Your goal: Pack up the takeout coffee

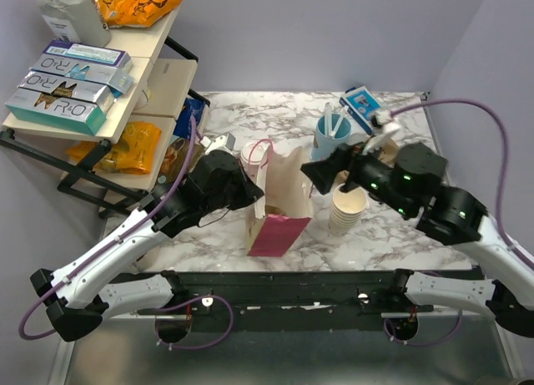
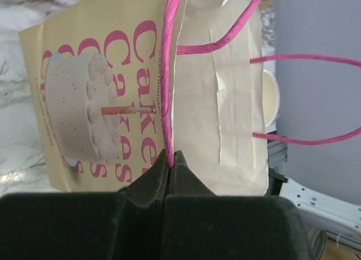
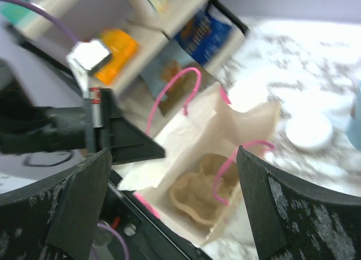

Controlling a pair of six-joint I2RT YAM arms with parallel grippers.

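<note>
**At the bag mouth: left fingers clamped on a handle, right fingers spread wide**

1. Left gripper [image 2: 170, 158]: the two fingertips are pressed together on the pink handle [image 2: 167, 74] of the paper bag [image 2: 225, 113], with no gap visible between them. In the left wrist view the handle cord runs straight up from the pinch point to the top edge of the frame. The printed cake face of the bag fills the left half of that view.

2. Right gripper [image 3: 174, 153]: the fingers [image 3: 73, 203] stand far apart at the lower left and lower right of the right wrist view, with nothing between them. They hang above the open bag mouth. A brown moulded insert [image 3: 197, 192] lies at the bottom of the bag.

3. Takeout coffee [image 3: 308, 130]: the cup stands outside the bag on the marble table [image 1: 392, 235]. In the right wrist view its white lid lies right of centre, just beyond the bag's upper right corner. Neither gripper touches it.

4. Surroundings, top view:
   - The stack of cups [image 1: 346, 210] is just right of the bag.
   - The light-blue mug [image 1: 332, 133] stands above the stack, towards the upper centre.
   - The shelf [image 1: 125, 93] occupies the upper left.
</note>
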